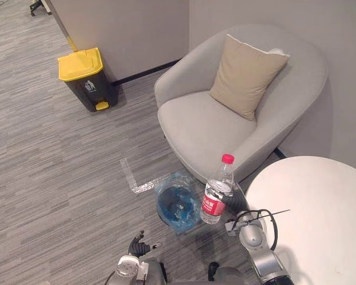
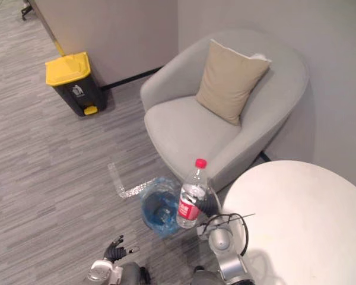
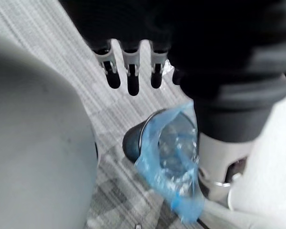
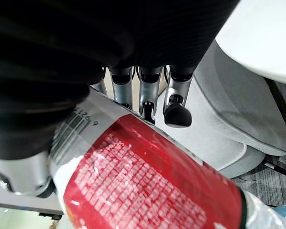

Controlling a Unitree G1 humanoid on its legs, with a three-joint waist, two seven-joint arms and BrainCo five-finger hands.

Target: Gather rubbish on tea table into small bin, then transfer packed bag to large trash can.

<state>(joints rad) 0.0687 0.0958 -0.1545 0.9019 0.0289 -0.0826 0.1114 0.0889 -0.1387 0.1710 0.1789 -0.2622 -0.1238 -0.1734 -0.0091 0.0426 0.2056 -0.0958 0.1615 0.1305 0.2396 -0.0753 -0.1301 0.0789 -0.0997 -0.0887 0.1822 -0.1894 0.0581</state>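
Grey armchair [image 1: 207, 127] with a tan cushion [image 1: 246, 74] propped against its back

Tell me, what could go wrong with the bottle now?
1. The right hand holds the bottle upright near the bin's edge, not clearly over the opening. Dropped here, it might hit the rim and roll across the floor.
2. The bottle looks tall next to the small bin, so it may stick out or tip it.
3. The blue bag hangs loosely and could slip inside.
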